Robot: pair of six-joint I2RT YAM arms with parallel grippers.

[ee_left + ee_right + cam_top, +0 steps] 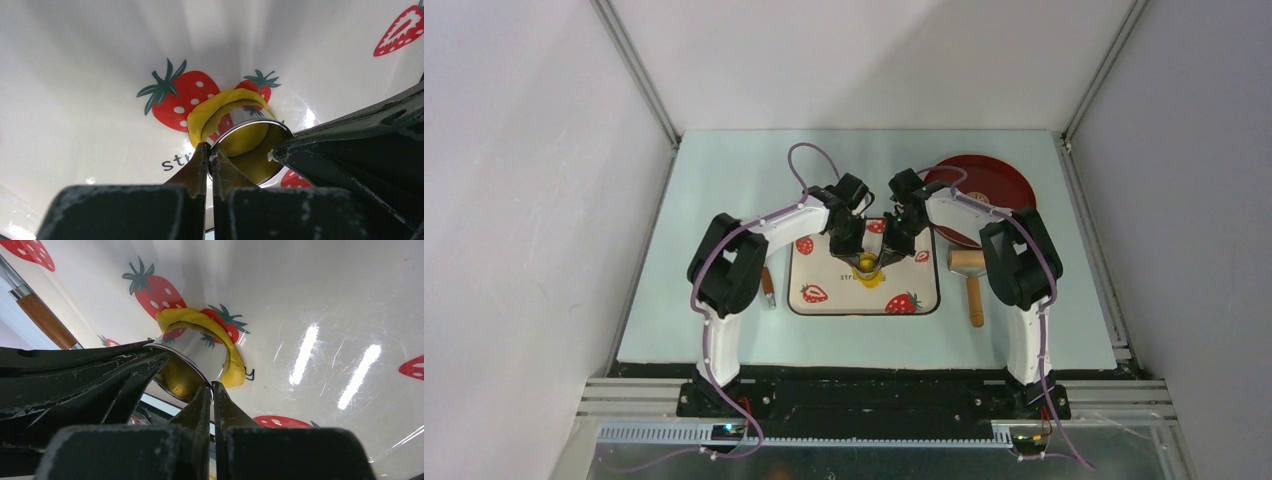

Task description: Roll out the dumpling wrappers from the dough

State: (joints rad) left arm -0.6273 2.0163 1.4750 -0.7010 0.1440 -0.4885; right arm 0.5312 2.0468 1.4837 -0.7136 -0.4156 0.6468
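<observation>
Watching this from the remote station. The pale table (724, 200) is carrying the strawberry tray (859, 300) in the middle, with a red plate (994, 180) at the far right corner and a wooden roller (972, 275) lying just right of the tray.

Both arms are leaning in and meeting over the tray's centre. The left gripper (209, 154) is sitting pinched right down on the thin rim of the metal ring cutter (250, 122), jaws practically together with only the ring's wall between them. The right gripper (211, 389) is doing the same on the opposite side of the rim.

The dough (220, 102) is lying on the tray right at the fingertips. It's a yellow band curling around the far side of the ring, touching its wall, and more yellow is showing inside the ring itself.
</observation>
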